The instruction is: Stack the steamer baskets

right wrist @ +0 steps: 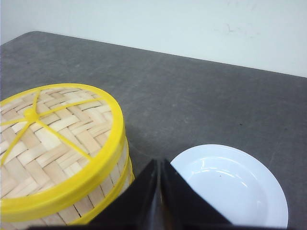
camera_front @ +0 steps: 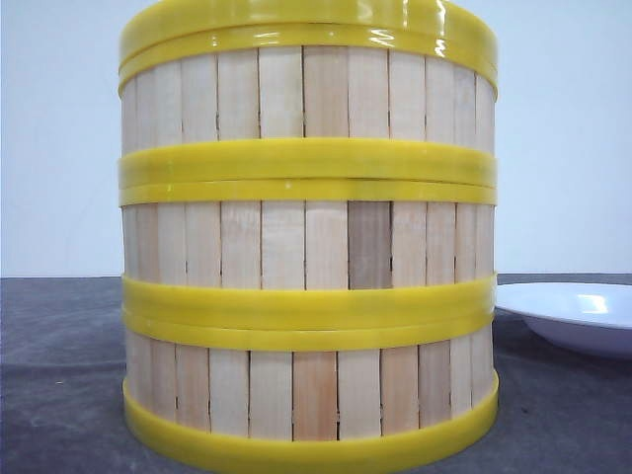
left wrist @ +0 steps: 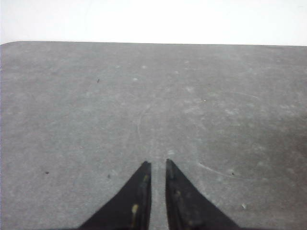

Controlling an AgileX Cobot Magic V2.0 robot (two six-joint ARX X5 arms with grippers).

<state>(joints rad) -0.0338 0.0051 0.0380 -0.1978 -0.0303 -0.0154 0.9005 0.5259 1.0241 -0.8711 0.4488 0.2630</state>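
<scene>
The three steamer baskets (camera_front: pixel 307 247) stand stacked on the bench (camera_front: pixel 59 375), lid (right wrist: pixel 53 139) on top, beside the white plate (camera_front: pixel 578 314). Both hands, left hand (left wrist: pixel 158 167) and right hand (right wrist: pixel 159 165), are clenched and empty (stacking looks finished); next only calls for retreating clear.

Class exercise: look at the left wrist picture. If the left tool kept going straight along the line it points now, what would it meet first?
Probably only the bare grey table. The left tool points across it with nothing standing in its line as far as the view shows; how low it sits is unclear.
</scene>
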